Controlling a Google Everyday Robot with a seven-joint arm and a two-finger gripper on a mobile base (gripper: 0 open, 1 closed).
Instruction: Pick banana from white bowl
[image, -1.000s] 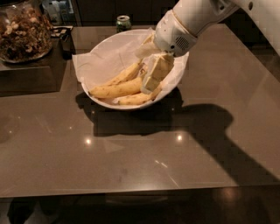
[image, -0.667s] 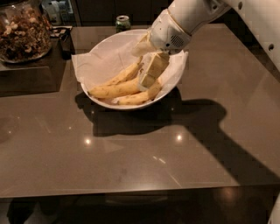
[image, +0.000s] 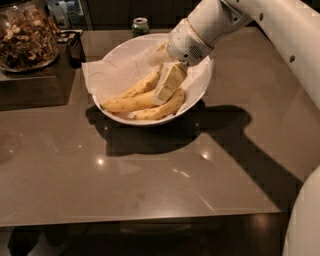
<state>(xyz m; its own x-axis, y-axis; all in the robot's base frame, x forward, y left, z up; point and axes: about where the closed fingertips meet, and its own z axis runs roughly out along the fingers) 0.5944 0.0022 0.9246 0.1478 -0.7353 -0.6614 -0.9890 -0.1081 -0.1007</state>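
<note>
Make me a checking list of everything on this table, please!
Surface: brown shiny table, lamp glints on it.
Job's things: the banana lies in the white bowl with two other bananas, on crinkled paper.
Clutter: jar of nuts back left; green can behind the bowl.
Grippers: the gripper is down inside the bowl, at the bananas.
Cables: nothing seen.
Surroundings: dark, cannot tell.

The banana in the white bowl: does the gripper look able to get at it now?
Probably yes: the gripper is low inside the white bowl, right at the banana, and nothing lies between them.
</note>
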